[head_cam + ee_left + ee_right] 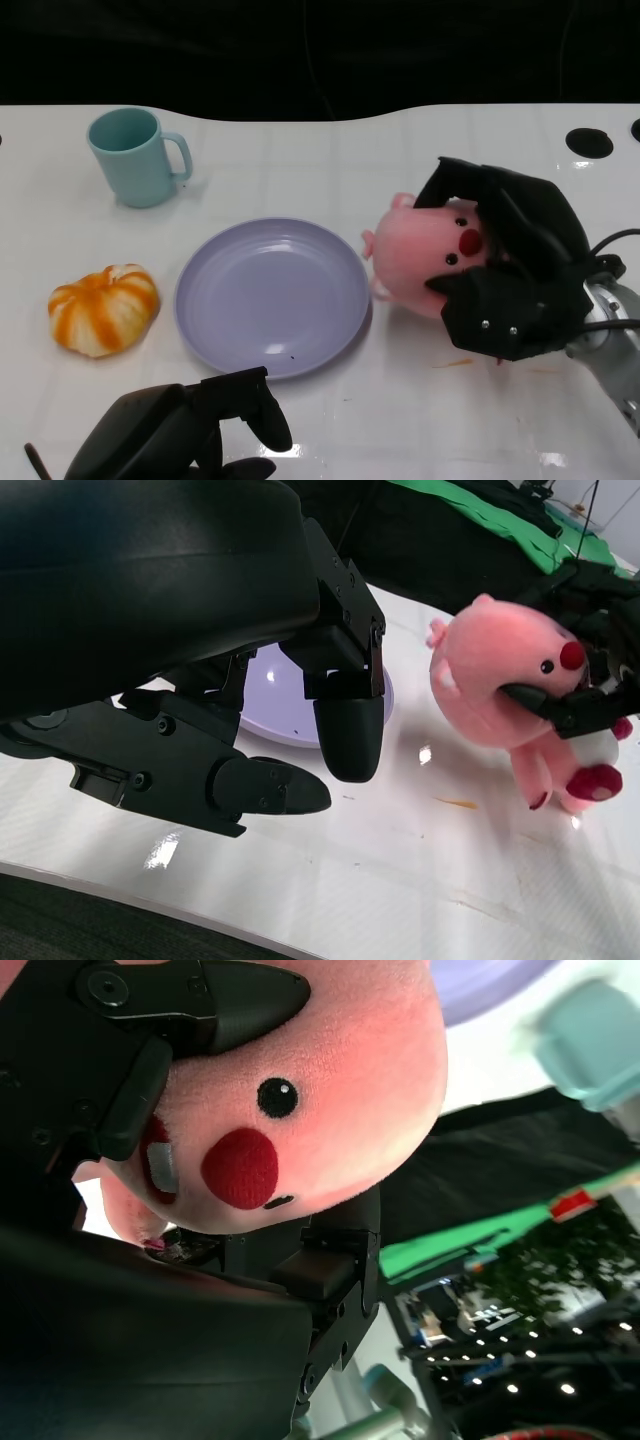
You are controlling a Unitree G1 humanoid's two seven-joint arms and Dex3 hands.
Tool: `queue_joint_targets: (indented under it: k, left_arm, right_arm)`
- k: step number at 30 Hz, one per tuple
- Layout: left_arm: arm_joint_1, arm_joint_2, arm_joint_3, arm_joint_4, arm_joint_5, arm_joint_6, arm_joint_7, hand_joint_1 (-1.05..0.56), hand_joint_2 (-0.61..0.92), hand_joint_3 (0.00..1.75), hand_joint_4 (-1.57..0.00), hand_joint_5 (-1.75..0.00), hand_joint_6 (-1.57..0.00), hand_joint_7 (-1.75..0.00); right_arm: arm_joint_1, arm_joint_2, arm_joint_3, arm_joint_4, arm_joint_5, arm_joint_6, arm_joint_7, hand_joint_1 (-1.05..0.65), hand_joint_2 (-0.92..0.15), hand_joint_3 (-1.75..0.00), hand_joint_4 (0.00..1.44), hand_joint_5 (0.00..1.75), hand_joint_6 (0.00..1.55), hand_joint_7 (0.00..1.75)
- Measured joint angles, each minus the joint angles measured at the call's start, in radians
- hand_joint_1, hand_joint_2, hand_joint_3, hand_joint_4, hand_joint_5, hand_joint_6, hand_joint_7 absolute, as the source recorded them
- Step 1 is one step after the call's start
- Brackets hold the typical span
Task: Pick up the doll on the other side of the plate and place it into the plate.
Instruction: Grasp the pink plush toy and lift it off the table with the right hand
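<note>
A pink plush doll (425,255) with a red nose is gripped by my right hand (510,265), just right of the lavender plate (272,296). In the left wrist view the doll (505,690) hangs lifted off the table, black fingers (560,702) wrapped over its face. The right wrist view is filled by the doll's face (310,1100) with fingers (190,1000) pressed on it. My left hand (185,425) sits near the table's front edge below the plate, fingers apart, holding nothing. The plate (270,705) is bare.
A teal mug (135,155) stands at the back left. An orange and white pumpkin (103,308) lies left of the plate. Dark round holes (588,142) mark the table's far right. The white tabletop (330,160) has open room behind the plate.
</note>
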Motion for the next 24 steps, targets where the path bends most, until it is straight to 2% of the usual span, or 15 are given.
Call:
queue_joint_targets:
  k: [7, 11, 14, 19, 24]
  left_arm:
    - [0.001, -0.023, -0.007, -0.001, 0.017, 0.023, 0.013, -0.25, 0.89, 0.36, -0.52, -1.75, -0.47, -1.38]
    - [0.002, -0.038, -0.014, -0.002, 0.044, 0.035, 0.031, -0.27, 0.85, 0.29, -0.48, -1.75, -0.33, -1.51]
    - [0.002, -0.042, -0.02, -0.002, 0.049, 0.035, 0.036, -0.31, 0.87, 0.19, -0.48, -1.75, -0.26, -1.64]
    - [0.002, -0.045, -0.025, -0.001, 0.059, 0.036, 0.047, -0.34, 0.88, 0.14, -0.48, -1.75, -0.26, -1.68]
    - [-0.004, -0.043, -0.031, 0.009, 0.07, 0.028, 0.053, -0.33, 0.92, 0.09, -0.54, -1.71, -0.37, -1.42]
  right_arm:
    - [0.001, 0.044, -0.006, -0.078, 0.022, -0.02, 0.04, -0.13, -0.23, -1.55, 0.96, 1.75, 0.73, 1.75]
    - [0.001, 0.071, -0.006, -0.119, 0.023, -0.013, 0.071, -0.14, -0.22, -1.56, 0.96, 1.75, 0.72, 1.75]
    - [0.0, 0.087, -0.006, -0.141, 0.023, 0.006, 0.09, -0.15, -0.22, -1.56, 0.97, 1.75, 0.73, 1.75]
    - [-0.007, 0.119, -0.003, -0.15, 0.021, 0.029, 0.113, -0.16, -0.22, -1.54, 0.98, 1.75, 0.73, 1.75]
    - [-0.049, 0.152, 0.028, -0.115, 0.004, 0.032, 0.119, -0.17, -0.22, -1.53, 0.95, 1.75, 0.74, 1.75]
